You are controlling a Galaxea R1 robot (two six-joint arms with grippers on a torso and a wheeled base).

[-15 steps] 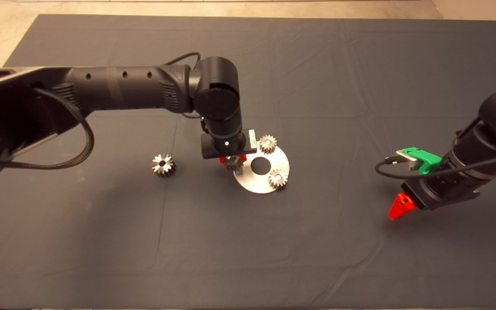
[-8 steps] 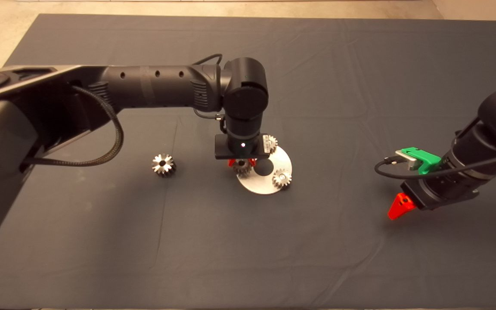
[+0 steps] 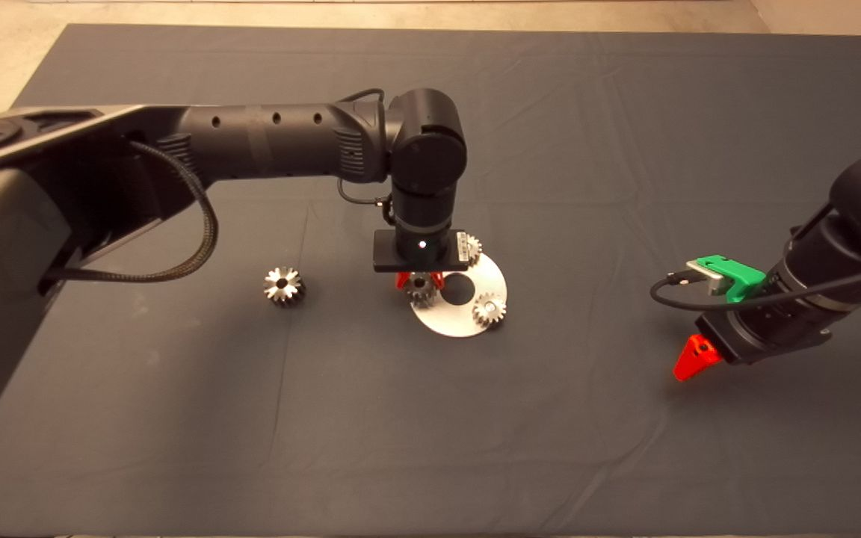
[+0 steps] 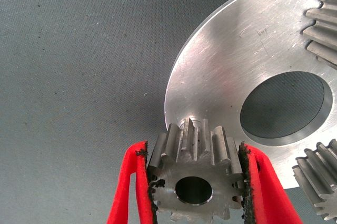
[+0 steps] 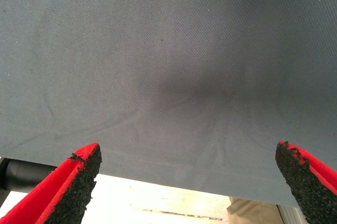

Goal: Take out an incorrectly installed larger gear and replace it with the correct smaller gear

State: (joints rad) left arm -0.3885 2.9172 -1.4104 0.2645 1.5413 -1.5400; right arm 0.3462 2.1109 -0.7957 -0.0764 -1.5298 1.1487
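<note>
My left gripper point(image 3: 421, 282) is shut on the smaller gear point(image 3: 421, 289) and holds it at the left rim of the round silver plate point(image 3: 451, 319). In the left wrist view the gear point(image 4: 196, 179) sits between my red fingers point(image 4: 129, 192), its bore facing the camera, over the plate's point(image 4: 226, 81) edge. Two other small gears stand on the plate point(image 3: 489, 308) point(image 3: 469, 246). The larger gear point(image 3: 283, 286), star-like, lies on the mat left of the plate. My right gripper point(image 3: 696, 357) is open and empty at the right side.
The plate has a large round hole point(image 3: 457, 289) in its middle. The right wrist view shows only bare mat point(image 5: 174, 66) and its edge, with pale floor beyond. Dark mat point(image 3: 430, 433) extends around the plate.
My left arm has moved right with the smaller gear, to the plate's left rim. The plate and its two gears have shifted slightly right. The right arm has not moved.
</note>
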